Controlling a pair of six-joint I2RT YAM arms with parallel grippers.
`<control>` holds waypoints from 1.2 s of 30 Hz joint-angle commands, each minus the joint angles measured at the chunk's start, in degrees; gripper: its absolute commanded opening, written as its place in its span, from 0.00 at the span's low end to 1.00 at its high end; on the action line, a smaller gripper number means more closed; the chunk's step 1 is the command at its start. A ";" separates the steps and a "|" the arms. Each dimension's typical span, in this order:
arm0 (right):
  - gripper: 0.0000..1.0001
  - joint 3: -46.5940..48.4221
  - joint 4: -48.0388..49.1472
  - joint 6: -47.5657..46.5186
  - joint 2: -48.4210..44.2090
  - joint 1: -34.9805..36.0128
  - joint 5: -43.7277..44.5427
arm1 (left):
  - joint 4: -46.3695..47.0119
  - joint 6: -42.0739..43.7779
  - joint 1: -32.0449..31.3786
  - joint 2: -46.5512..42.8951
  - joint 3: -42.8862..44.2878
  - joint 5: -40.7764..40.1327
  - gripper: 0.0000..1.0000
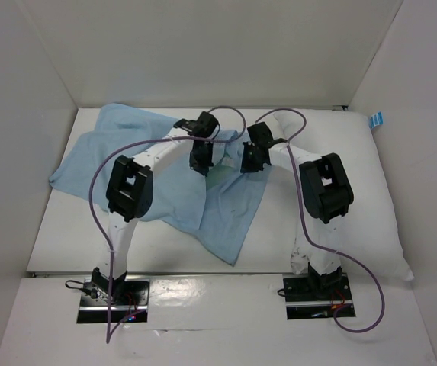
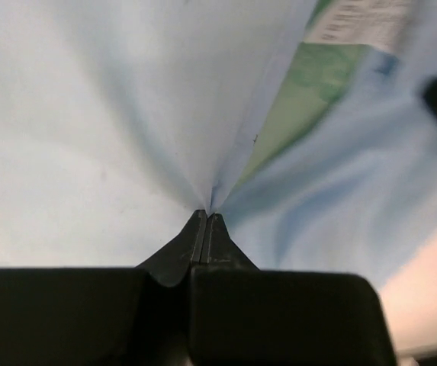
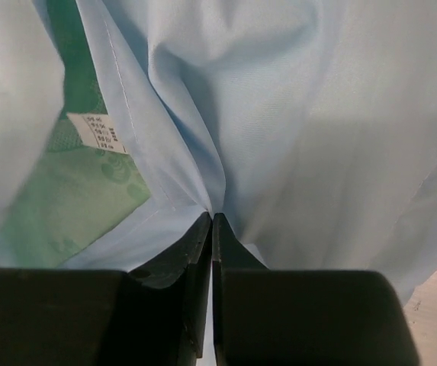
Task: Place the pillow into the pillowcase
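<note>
so, white table (image 1: pixel 157 250) w/ the pillow (image 1: pixel 371 198) lying along its right side, partly under the right arm, and the pillowcase (image 1: pixel 88 164) spread crumpled over the left and middle, blue face up. left gripper (image 2: pixel 207 217) is clamped tight on a fold of the blue cloth near the case's right part, and right gripper (image 3: pixel 212 219), close beside it, is likewise pinched on blue cloth. small white label (image 3: pixel 96 131) sits on the green patterned inside, just left of the right pinch.

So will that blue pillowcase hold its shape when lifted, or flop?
Probably flop: the pillowcase lies in rumpled folds and puckers where the left pincer and right pincer pinch it. Likely light, since it looks thin. The unheld part would probably hang and drag.
</note>
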 commanded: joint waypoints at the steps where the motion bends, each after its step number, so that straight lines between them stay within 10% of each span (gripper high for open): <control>1: 0.09 -0.01 0.76 -1.65 -3.24 -0.38 -0.23 | -1.23 0.91 3.23 -10.89 1.67 4.94 0.00; 7: 0.80 5.87 -5.13 -3.41 -10.09 0.76 3.01 | 0.27 2.06 7.28 -15.12 -0.27 16.91 0.00; 23: 0.97 16.44 -25.98 -5.17 -9.94 -3.72 42.75 | 2.73 1.01 8.95 -18.02 -4.05 25.09 0.00; 26: 0.88 13.71 -22.90 -5.17 -7.64 -5.21 37.66 | 2.73 1.01 9.48 -19.34 -4.05 25.09 0.00; 31: 0.02 14.93 -20.08 -7.45 -7.10 -5.74 31.23 | 2.73 1.53 10.53 -21.36 -5.71 25.09 0.00; 36: 0.00 18.27 -15.96 -14.20 -13.25 -5.22 22.03 | 2.73 1.54 11.59 -22.50 -5.72 26.23 0.00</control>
